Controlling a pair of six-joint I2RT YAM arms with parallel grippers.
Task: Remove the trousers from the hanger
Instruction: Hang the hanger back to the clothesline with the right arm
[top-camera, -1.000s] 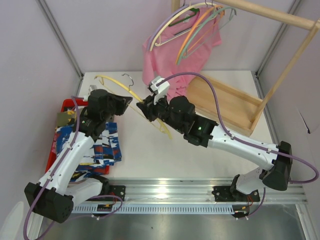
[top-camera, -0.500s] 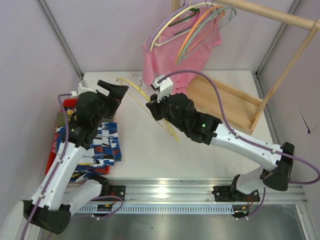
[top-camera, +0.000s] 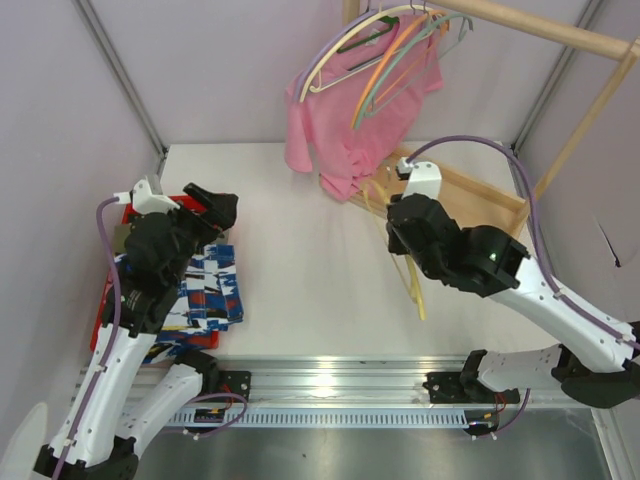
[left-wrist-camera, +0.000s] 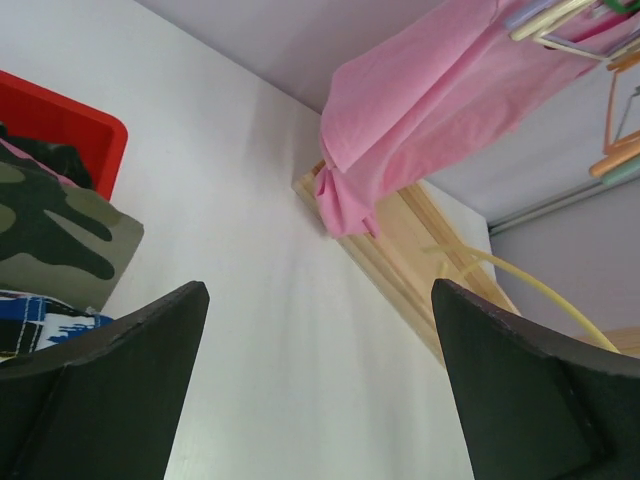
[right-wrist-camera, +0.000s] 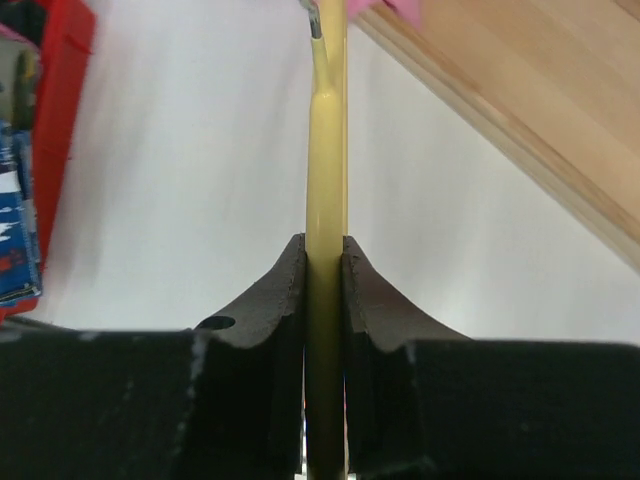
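The bare yellow hanger (top-camera: 413, 285) is pinched in my right gripper (top-camera: 400, 236), shut on its thin bar (right-wrist-camera: 325, 150), over the table beside the wooden rack base (top-camera: 455, 205). In the right wrist view the jaws (right-wrist-camera: 325, 262) press on both sides of the bar. The trousers lie at the left: a blue, white and red pair (top-camera: 205, 290) beside and partly over the red bin (top-camera: 103, 315), and an olive camouflage pair (left-wrist-camera: 60, 225) in the bin. My left gripper (top-camera: 213, 205) hangs above them, open and empty (left-wrist-camera: 320, 300).
A pink T-shirt (top-camera: 340, 110) hangs on the wooden rack among several coloured hangers (top-camera: 390, 50); its hem reaches the rack base (left-wrist-camera: 400, 250). The rack's slanted post (top-camera: 575, 140) stands at the right. Purple walls close off the back and sides.
My left gripper opened, let go of the yellow hanger and drew back to the left. My right gripper carried the hanger to the right, toward the rack base.
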